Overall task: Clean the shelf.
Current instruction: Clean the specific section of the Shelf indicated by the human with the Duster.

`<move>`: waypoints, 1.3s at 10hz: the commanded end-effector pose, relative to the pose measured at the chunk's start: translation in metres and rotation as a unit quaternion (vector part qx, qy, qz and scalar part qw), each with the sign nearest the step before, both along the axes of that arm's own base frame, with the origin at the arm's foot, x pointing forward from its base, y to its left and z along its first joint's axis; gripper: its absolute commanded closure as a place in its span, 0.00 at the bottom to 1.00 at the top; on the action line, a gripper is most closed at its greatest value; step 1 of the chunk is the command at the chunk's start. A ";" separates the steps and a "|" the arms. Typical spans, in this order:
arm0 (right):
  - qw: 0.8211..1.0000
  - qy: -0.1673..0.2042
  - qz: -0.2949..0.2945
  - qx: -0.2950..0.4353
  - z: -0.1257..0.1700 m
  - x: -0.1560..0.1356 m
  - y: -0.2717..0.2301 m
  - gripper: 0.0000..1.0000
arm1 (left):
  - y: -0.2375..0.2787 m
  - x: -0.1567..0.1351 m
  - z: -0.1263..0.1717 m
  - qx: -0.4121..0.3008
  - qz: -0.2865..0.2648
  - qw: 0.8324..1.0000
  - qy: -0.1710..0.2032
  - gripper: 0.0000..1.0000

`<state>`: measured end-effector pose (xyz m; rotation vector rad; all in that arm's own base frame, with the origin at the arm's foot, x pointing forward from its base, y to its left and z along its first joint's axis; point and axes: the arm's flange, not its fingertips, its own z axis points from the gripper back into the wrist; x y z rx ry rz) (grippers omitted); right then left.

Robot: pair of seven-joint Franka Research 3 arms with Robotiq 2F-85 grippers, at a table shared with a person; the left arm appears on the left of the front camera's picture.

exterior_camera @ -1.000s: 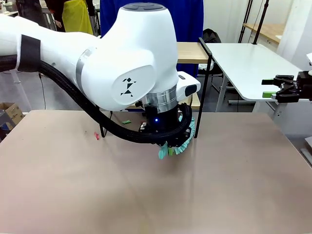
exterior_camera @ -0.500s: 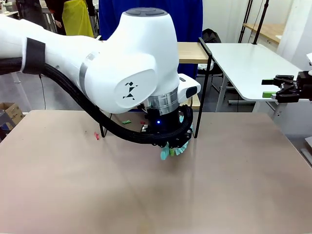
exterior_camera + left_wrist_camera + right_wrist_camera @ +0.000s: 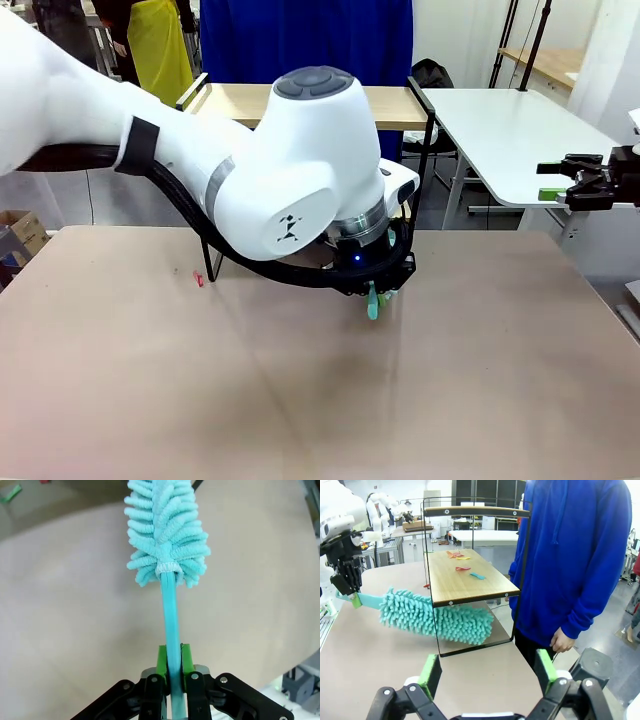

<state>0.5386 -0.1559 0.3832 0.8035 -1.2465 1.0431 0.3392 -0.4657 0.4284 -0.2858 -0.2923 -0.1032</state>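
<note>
Shelf [image 3: 480, 587] of two light wooden boards in a thin black frame, shown standing on the beige tabletop [image 3: 395, 655], with a person in a blue hooded top [image 3: 570, 555] just behind its far side. Small coloured scraps [image 3: 462, 569] lay on the lower board. The left gripper [image 3: 170, 661] was positioned off the shelf's near side, its green pads [image 3: 161, 661] closed tightly on the end of the slim teal handle [image 3: 170, 610] of a fluffy teal duster [image 3: 167, 530]. The duster head reached in under the lower board, between that board and the tabletop. The right gripper [image 3: 487, 675] hung well apart from the shelf at one end of it, jaws fully spread and holding nothing. Judged from its build, the shelf would handle as a light, stiff object. The narrow legs give it little grip on the smooth tabletop, so a sideways push from the duster could slide or tip it. If it needed steadying, an upright of the frame or the edge of the top board would offer the firmest hold. The duster head looked soft and yielding and the handle thin and somewhat springy, so a hold nearer the head would probably give firmer wiping pressure.
</note>
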 end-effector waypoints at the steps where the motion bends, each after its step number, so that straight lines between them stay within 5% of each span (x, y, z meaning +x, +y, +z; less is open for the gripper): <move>1: 1.000 -0.002 0.002 -0.001 0.002 0.000 0.002 0.00 | -0.025 0.010 -0.014 -0.013 0.037 0.999 -0.034 0.87; 6: 1.000 -0.002 0.002 -0.001 0.002 0.000 0.002 0.00 | -0.052 0.042 -0.055 -0.026 0.091 0.994 -0.062 0.87; 10: 1.000 -0.002 0.002 -0.001 0.002 0.000 0.002 0.00 | -0.049 0.056 -0.086 -0.018 0.095 0.995 -0.016 0.87; 11: 1.000 -0.002 0.002 -0.001 0.002 0.000 0.002 0.00 | -0.044 0.059 -0.087 -0.013 0.092 0.995 0.020 0.87; 12: 1.000 -0.002 0.002 -0.001 0.002 0.000 0.002 0.00 | -0.051 0.051 -0.087 -0.017 0.088 0.996 -0.026 0.87; 13: 1.000 -0.002 0.002 -0.001 0.002 0.000 0.002 0.00 | -0.051 0.051 -0.087 -0.017 0.088 0.996 -0.026 0.87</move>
